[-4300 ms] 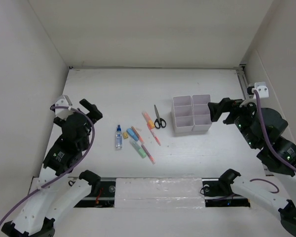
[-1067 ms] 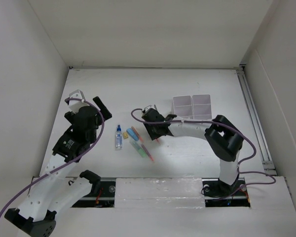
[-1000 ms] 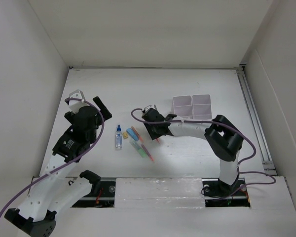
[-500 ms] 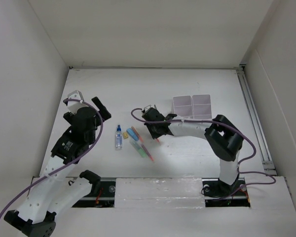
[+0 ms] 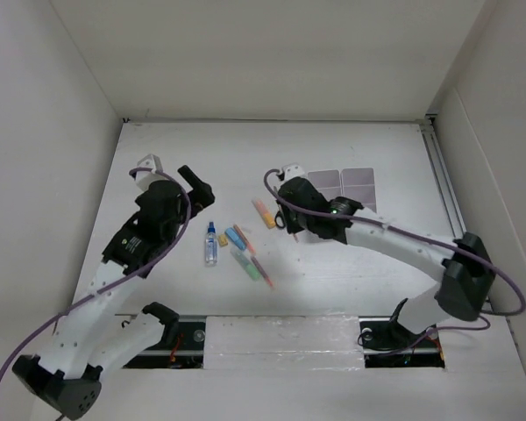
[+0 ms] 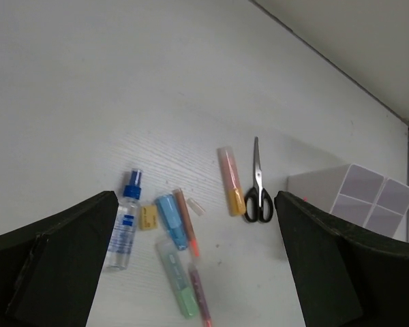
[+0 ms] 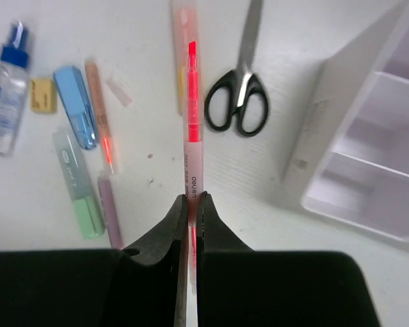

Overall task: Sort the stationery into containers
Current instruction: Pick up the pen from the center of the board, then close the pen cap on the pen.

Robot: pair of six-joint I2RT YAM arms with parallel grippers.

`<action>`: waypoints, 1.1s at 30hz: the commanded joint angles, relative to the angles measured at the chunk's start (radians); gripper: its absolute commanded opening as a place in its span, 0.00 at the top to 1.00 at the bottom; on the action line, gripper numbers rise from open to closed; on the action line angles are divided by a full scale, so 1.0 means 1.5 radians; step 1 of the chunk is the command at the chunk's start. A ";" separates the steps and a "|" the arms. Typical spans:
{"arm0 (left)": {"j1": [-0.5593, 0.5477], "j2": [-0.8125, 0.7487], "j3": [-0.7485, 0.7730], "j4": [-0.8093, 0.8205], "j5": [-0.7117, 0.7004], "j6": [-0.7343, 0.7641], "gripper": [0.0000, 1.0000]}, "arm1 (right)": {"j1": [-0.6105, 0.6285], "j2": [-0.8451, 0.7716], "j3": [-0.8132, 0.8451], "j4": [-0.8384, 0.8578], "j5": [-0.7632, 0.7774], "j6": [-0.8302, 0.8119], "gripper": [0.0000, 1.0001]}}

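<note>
Beside scissors (image 7: pixel 244 75), R claw (image 7: pixel 189 199) grips pen (image 7: pixel 193 126).

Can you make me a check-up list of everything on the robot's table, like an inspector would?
Surface: white table, no spills seen.
Job's things: scissors, bottle, orange marker, blue marker, green marker and loose pens lie on it; containers, visible compartments empty.
Clutter: small yellow piece beside bottle.
Grippers: left gripper open, empty; right gripper shut on pink pen.
Cables: purple cable along each arm.
Surroundings: white walls, metal rail at right, black strips with wires and clear plastic sheet at front.
</note>
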 commanded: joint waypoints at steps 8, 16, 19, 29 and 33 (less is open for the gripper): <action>-0.077 0.288 0.124 0.047 0.030 -0.231 0.00 | 0.007 -0.269 -0.001 -0.141 0.191 0.068 1.00; -0.077 0.374 0.130 0.067 0.064 -0.339 0.00 | 0.007 -0.413 -0.025 -0.170 0.184 0.068 1.00; -0.101 0.408 0.139 0.075 0.051 -0.365 0.00 | 0.007 -0.428 -0.025 -0.179 0.184 0.061 1.00; -0.148 0.589 0.280 -0.061 -0.032 -0.423 0.00 | 0.007 -0.462 -0.031 -0.157 0.169 0.032 1.00; -0.148 0.612 0.265 -0.070 -0.039 -0.441 0.02 | 0.013 -0.462 -0.037 -0.150 0.163 0.018 1.00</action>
